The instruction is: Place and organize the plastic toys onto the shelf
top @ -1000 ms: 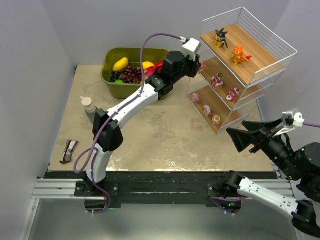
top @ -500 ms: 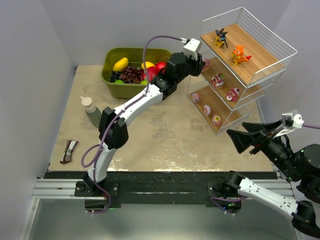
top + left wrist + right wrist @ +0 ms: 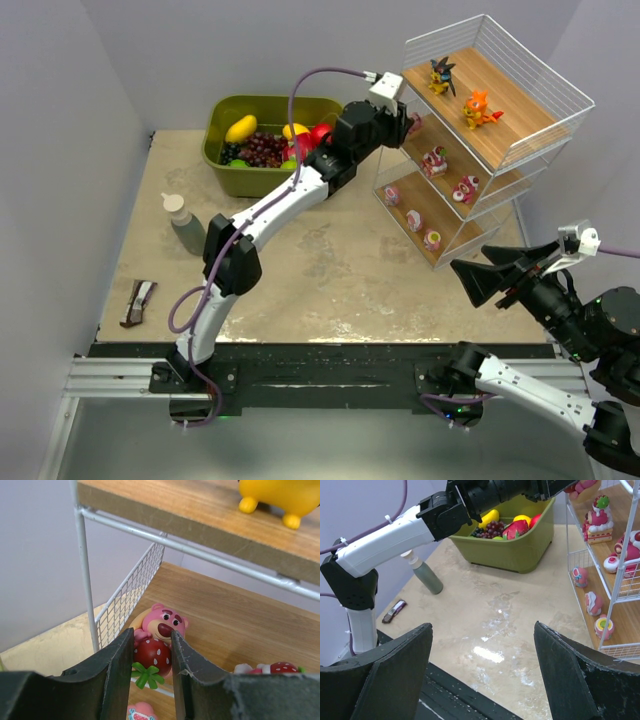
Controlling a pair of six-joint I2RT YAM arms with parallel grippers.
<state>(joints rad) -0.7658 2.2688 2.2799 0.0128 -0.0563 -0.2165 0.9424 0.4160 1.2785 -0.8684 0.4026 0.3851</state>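
The shelf (image 3: 540,130) is a white wire rack with three slanted wood tiers at the back right. My left gripper (image 3: 405,122) is shut on a pink bear toy hugging a red strawberry (image 3: 150,652) and holds it at the left end of the middle tier (image 3: 235,610). I cannot tell whether the toy touches the wood. A dark spiky creature (image 3: 441,74) and an orange creature (image 3: 477,108) stand on the top tier. Two pink-white toys (image 3: 434,160) sit on the middle tier and three (image 3: 414,220) on the bottom tier. My right gripper (image 3: 490,280) is open and empty above the table's near right.
An olive-green bin (image 3: 225,180) of fruit stands at the back, left of the shelf. A grey bottle (image 3: 182,222) stands at the left. A small brown wrapper (image 3: 138,302) lies near the front left edge. The shelf's wire post (image 3: 86,575) is just left of my left fingers.
My left gripper has moved right and a little up with the bear toy, in to the left end of the shelf's middle tier. The right arm has barely moved.
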